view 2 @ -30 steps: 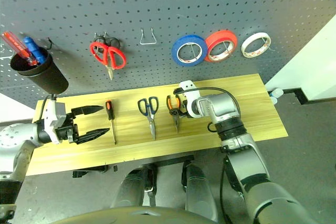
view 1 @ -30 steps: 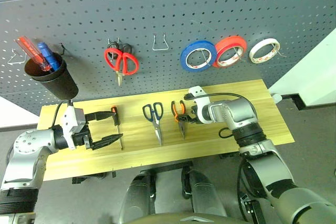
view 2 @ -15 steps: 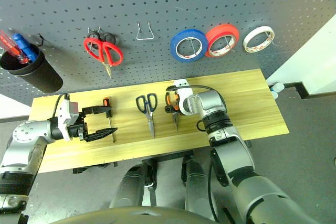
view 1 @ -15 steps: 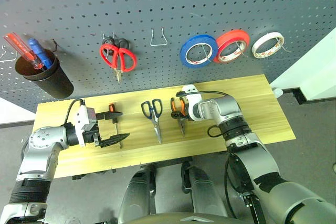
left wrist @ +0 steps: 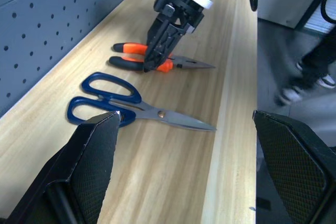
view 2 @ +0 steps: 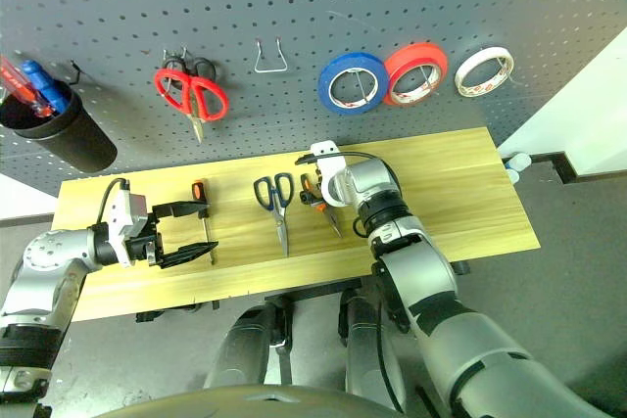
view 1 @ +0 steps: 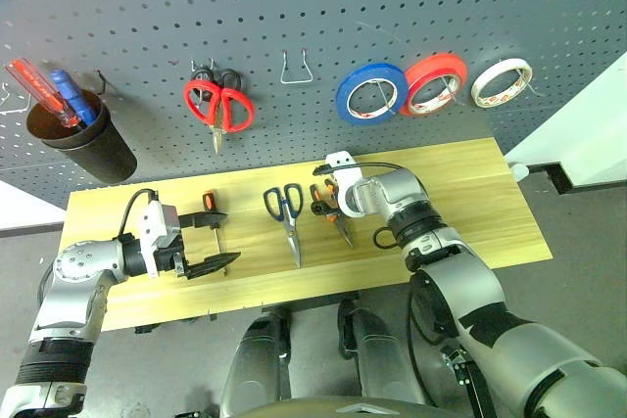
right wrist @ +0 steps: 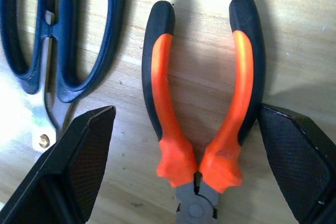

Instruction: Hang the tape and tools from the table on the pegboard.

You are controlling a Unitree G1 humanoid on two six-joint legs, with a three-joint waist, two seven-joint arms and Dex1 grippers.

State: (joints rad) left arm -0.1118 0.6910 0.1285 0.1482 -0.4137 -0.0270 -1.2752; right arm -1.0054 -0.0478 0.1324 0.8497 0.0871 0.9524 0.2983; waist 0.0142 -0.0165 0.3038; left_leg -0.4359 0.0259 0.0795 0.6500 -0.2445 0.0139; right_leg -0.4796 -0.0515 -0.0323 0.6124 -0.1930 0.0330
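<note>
The orange-and-black pliers [right wrist: 202, 119] lie on the wooden table [view 1: 470, 203]. My right gripper [right wrist: 185, 109] hangs open just over their handles, one finger on each side. The dark-handled scissors [view 1: 286, 209] lie next to them, to the left. Further left, the small screwdriver [view 1: 208, 206] lies below the open fingers of my left gripper [view 1: 232, 235], which is well above the table. The whitish tape [view 1: 502, 82] hangs on a hook at the right of the pegboard [view 1: 147, 26]. The left wrist view looks across the scissors [left wrist: 131, 108] to the pliers [left wrist: 152, 62].
On the pegboard hang red-handled scissors [view 1: 217, 108], a blue roll [view 1: 370, 97], a red-orange roll [view 1: 431, 85], a bare wire hook [view 1: 296, 69] and a black cup [view 1: 83, 139] holding pens. The right end of the table is bare wood.
My right gripper has moved left and a little down, so it now stands over the pliers' handles. The left gripper has stayed at the screwdriver. The head camera has tilted.
</note>
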